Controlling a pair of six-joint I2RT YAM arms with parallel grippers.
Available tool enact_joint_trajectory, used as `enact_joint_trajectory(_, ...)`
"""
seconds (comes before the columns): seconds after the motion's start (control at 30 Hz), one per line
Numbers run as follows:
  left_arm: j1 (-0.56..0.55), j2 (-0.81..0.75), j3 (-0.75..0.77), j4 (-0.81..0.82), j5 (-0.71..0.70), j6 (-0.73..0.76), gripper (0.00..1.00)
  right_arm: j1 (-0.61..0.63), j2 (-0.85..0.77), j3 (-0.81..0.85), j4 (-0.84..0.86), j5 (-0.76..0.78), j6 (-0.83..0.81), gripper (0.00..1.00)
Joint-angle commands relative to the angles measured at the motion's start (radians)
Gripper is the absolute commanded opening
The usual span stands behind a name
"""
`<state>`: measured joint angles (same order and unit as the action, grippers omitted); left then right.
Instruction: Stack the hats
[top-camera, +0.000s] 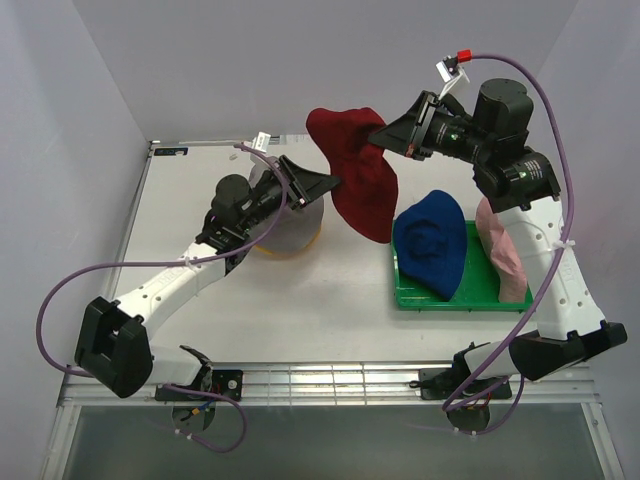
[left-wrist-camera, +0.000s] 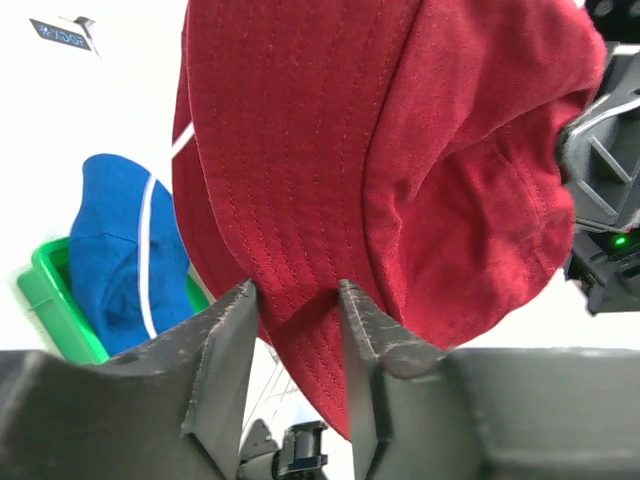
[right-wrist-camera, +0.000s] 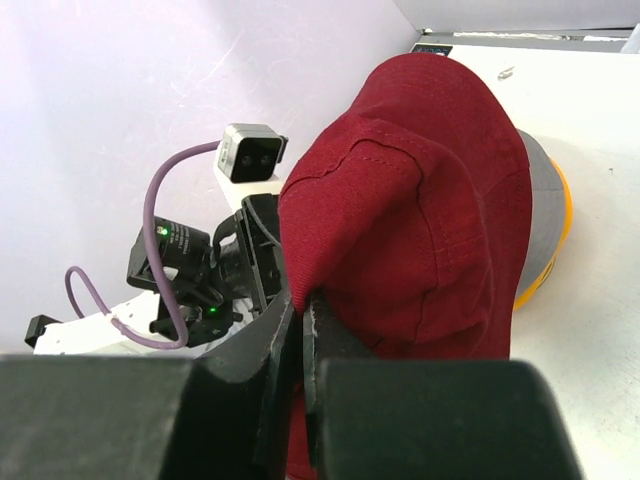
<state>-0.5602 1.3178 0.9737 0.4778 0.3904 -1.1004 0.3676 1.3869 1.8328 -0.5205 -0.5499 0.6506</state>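
Observation:
The dark red hat (top-camera: 360, 185) hangs in the air between both arms. My right gripper (top-camera: 383, 133) is shut on its upper brim, seen close in the right wrist view (right-wrist-camera: 308, 300). My left gripper (top-camera: 335, 183) is at the hat's left edge. Its jaws stand partly apart, with the dark red hat's (left-wrist-camera: 400, 150) brim lying between the fingers (left-wrist-camera: 295, 290). Under the left gripper the grey hat (top-camera: 290, 228) sits on the yellow hat (top-camera: 285, 252). The blue hat (top-camera: 432, 245) and the pink hat (top-camera: 500, 250) lean in the green tray (top-camera: 450, 300).
The tray stands on the table's right side, near the right arm's base. White walls close in the back and both sides. A purple cable loops off each arm.

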Motion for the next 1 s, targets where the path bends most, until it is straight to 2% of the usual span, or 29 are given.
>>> enact_joint_trajectory(0.0,-0.004,-0.058,0.043,0.027,-0.024,-0.004,0.44,-0.002,-0.019,-0.024,0.059,0.005,-0.008,0.08)
enact_joint_trajectory(0.1,-0.004,-0.061,0.053,0.027,-0.027,-0.012,0.37,-0.001,-0.02,-0.033,0.056,0.016,-0.014,0.08)
enact_joint_trajectory(0.17,-0.004,-0.069,0.056,0.027,-0.03,-0.013,0.29,-0.002,-0.02,-0.033,0.047,0.025,-0.028,0.08)
enact_joint_trajectory(0.37,-0.004,-0.095,0.057,0.019,-0.05,-0.01,0.16,-0.002,-0.019,-0.041,0.019,0.074,-0.062,0.08)
enact_joint_trajectory(0.47,-0.004,-0.111,0.066,-0.03,-0.079,0.002,0.07,-0.001,-0.011,-0.04,0.011,0.099,-0.077,0.08)
enact_joint_trajectory(0.5,-0.004,-0.115,0.074,-0.06,-0.091,0.008,0.0,0.002,-0.003,-0.038,0.008,0.117,-0.088,0.08)
enact_joint_trajectory(0.7,0.022,-0.103,0.17,-0.31,-0.186,0.068,0.0,0.033,0.034,-0.003,-0.009,0.217,-0.126,0.08)
enact_joint_trajectory(0.77,0.046,-0.071,0.204,-0.399,-0.18,0.066,0.0,0.051,0.041,-0.001,-0.003,0.238,-0.135,0.08)
enact_joint_trajectory(0.97,0.169,-0.02,0.246,-0.473,-0.081,0.059,0.0,0.132,0.106,0.016,0.028,0.323,-0.157,0.08)
